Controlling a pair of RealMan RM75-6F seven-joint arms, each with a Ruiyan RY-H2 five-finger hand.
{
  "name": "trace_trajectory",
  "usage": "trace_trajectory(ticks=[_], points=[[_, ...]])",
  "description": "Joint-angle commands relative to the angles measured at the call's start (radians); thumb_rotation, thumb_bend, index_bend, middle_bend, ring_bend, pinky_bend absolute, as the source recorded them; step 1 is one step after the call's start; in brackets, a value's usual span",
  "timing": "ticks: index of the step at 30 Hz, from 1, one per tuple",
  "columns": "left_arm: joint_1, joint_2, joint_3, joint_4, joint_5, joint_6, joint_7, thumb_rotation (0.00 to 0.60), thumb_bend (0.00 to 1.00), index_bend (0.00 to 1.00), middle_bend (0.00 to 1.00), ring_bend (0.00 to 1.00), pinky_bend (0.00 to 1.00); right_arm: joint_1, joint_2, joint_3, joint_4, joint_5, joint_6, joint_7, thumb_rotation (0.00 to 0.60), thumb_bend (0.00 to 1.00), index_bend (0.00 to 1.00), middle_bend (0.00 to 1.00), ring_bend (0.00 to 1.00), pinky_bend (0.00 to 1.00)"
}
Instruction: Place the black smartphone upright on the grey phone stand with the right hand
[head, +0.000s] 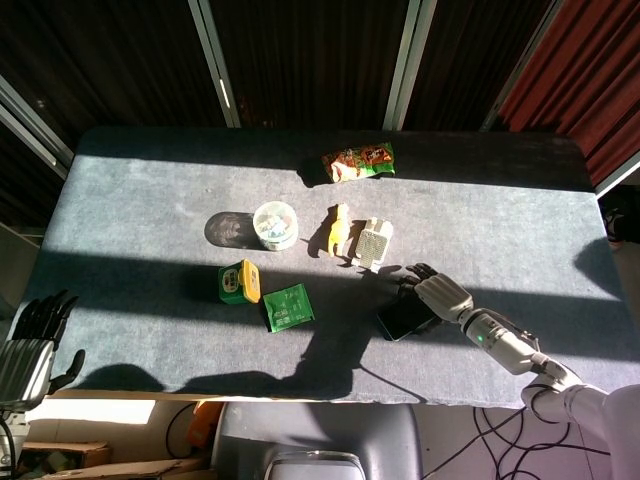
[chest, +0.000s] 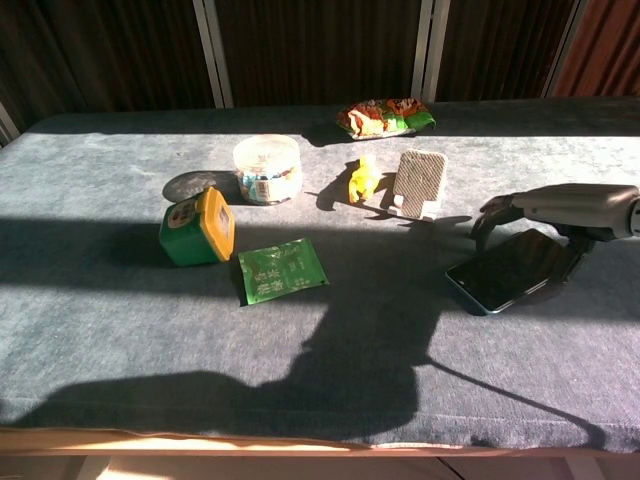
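The black smartphone (head: 403, 318) (chest: 508, 271) lies low at the table's right, screen up. My right hand (head: 440, 294) (chest: 560, 205) reaches over its right end: the fingers (chest: 490, 210) curl over the far edge and the thumb presses the near edge, pinching it. That end looks slightly raised, while the left end rests on the cloth. The grey phone stand (head: 373, 243) (chest: 420, 183) stands upright and bare just beyond and left of the phone. My left hand (head: 35, 335) hangs off the table's front left corner, fingers apart, holding nothing.
A yellow toy figure (chest: 363, 178) stands beside the stand's left. A snack bag (chest: 385, 115) lies behind. A clear tub (chest: 266, 168), a green box (chest: 197, 227) and a green sachet (chest: 281, 270) sit further left on the grey table (chest: 120, 300).
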Motion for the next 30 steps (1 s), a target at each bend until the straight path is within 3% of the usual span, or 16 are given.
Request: trace_trajectory(ticks=[1, 10, 17, 30], points=[[0.001, 0.001, -0.001, 0.001, -0.001, 0.002, -0.002, 0.600, 0.40, 0.00, 0.00, 0.00, 0.00, -0.004, -0.012, 0.013, 0.001, 0.022, -0.005, -0.039, 0.600, 0.24, 0.50, 0.32, 0.03, 0.00], [0.004, 0.003, 0.000, 0.004, 0.004, 0.010, -0.010, 0.600, 0.40, 0.00, 0.00, 0.00, 0.00, -0.039, -0.045, 0.039, 0.019, 0.060, 0.045, -0.112, 0.600, 0.31, 0.78, 0.52, 0.27, 0.16], [0.006, 0.004, 0.002, 0.005, 0.010, 0.016, -0.014, 0.600, 0.40, 0.00, 0.00, 0.00, 0.00, -0.063, -0.057, 0.047, 0.030, 0.063, 0.096, -0.182, 0.600, 0.32, 0.85, 0.58, 0.37, 0.25], [0.012, 0.008, 0.004, 0.008, 0.021, 0.030, -0.029, 0.600, 0.40, 0.00, 0.00, 0.00, 0.00, -0.078, -0.048, 0.055, -0.018, 0.059, 0.144, -0.308, 0.600, 0.32, 0.94, 0.65, 0.42, 0.31]])
